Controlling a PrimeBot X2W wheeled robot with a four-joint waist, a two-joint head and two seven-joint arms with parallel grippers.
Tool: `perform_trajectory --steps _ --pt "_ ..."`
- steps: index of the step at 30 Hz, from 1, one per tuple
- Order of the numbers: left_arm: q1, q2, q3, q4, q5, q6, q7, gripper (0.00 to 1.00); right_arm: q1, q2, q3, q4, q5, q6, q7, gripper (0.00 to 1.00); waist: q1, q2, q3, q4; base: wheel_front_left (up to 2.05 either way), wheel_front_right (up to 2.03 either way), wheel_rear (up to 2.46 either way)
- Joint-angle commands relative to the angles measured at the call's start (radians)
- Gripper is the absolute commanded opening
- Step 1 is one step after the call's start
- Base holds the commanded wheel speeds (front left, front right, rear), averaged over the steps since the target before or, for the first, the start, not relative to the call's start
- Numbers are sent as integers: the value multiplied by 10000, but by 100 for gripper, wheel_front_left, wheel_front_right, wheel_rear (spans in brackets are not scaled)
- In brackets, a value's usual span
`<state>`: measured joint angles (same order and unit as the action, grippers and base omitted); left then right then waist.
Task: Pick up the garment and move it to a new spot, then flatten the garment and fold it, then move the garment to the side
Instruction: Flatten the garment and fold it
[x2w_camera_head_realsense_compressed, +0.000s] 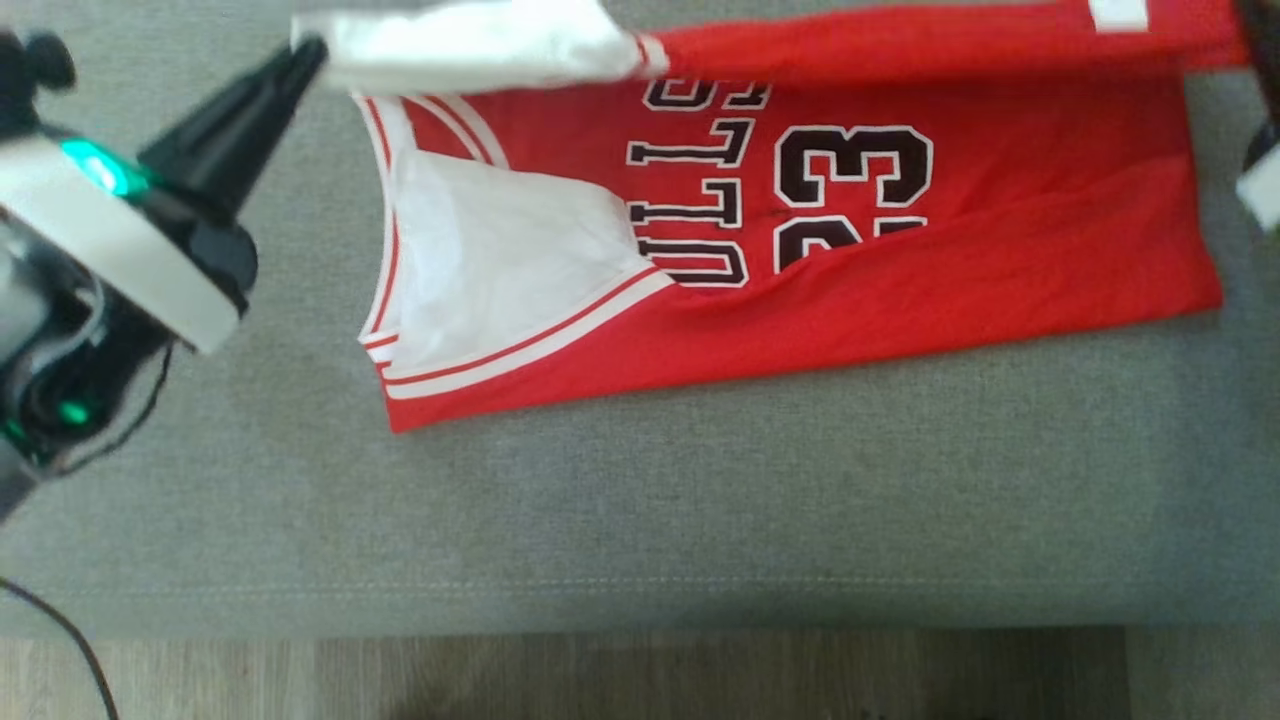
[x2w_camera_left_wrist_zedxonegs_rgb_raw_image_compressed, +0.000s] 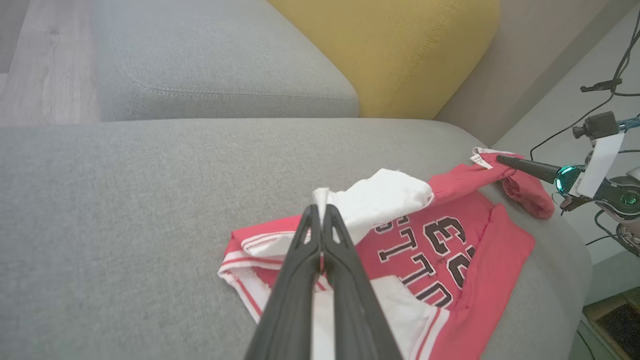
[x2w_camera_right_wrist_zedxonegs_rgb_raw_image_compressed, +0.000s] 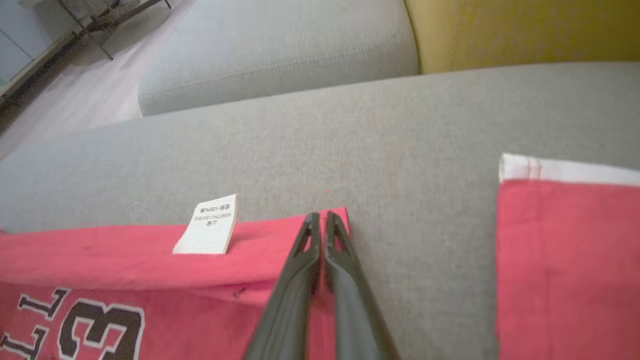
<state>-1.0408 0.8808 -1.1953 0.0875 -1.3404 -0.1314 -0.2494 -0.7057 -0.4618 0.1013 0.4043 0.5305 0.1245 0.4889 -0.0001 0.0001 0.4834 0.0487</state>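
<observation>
Closest to the lens, at the left edge of the head view, sits the left arm's pale cuff with its green light. Beyond it the left gripper (x2w_camera_head_realsense_compressed: 310, 50) tapers to two long matte-black fingers. They are pressed together, pinching the white inner fabric of the jersey (x2w_camera_head_realsense_compressed: 950, 270) at the upper left of the frame.

It is a red basketball top of thin, smooth knit, with white-and-red striped trim, black block letters outlined in white, and the number 23. Most of it lies flat across the middle of the grey sofa cushion (x2w_camera_head_realsense_compressed: 700, 500), whose weave is coarse and finished with a stitched seam. The jersey's far edge is lifted into a taut band along the top of the frame.

In the left wrist view the left gripper (x2w_camera_left_wrist_zedxonegs_rgb_raw_image_compressed: 320, 210) meets a soft white fold. Beyond it the right gripper (x2w_camera_left_wrist_zedxonegs_rgb_raw_image_compressed: 500, 160) touches the red cloth at the far end.

The right wrist view shows the right gripper (x2w_camera_right_wrist_zedxonegs_rgb_raw_image_compressed: 320, 217) with its jaws closed on the corner of the red hem. Just left of it stands a small, stiff white care label (x2w_camera_right_wrist_zedxonegs_rgb_raw_image_compressed: 207, 225).

A rounded mustard-yellow cushion (x2w_camera_left_wrist_zedxonegs_rgb_raw_image_compressed: 400, 50) stands behind the seat. Wood-grain floor (x2w_camera_head_realsense_compressed: 600, 675) runs along the bottom of the head view.
</observation>
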Motion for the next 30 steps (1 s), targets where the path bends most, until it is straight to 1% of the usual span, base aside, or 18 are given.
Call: perform_trajectory --steps 1,7,9,14,18,21,28,30 --pt "-65 578 548 -208 -106 25 -121 0 317 -204 -113 -516 -150 62 53 0 1 -1 -99 58 0 0 0" --pt "811 792 341 -622 -41 65 -122 0 1524 -69 -536 -1196 -247 62 407 0 1 -1 -347 156 0 0 0" --pt "1066 824 173 -728 71 151 -119 0 1846 -28 -637 -1424 -286 62 508 0 1 -1 -398 166 0 0 0" --pt "1475 715 -78 -754 215 309 -119 0 2294 83 -834 -1716 -379 62 676 0 1 -1 -434 168 0 0 0" --pt "1744 400 -151 -547 293 450 -120 0 2524 325 -1069 -1751 -383 62 829 0 1 -1 -368 188 0 0 0" --pt "1889 143 -146 -316 344 510 -121 0 2600 418 -1213 -1639 -595 62 874 0 1 -1 -284 200 0 0 0" --pt "2306 -492 -44 452 382 570 -122 0 2615 789 -1336 -1277 -818 62 892 0 1 -1 -285 208 0 0 0" --pt "2450 -718 183 665 448 678 -123 0 2627 864 -1361 -1227 -843 62 772 47 1 -1 -387 199 0 0 0"
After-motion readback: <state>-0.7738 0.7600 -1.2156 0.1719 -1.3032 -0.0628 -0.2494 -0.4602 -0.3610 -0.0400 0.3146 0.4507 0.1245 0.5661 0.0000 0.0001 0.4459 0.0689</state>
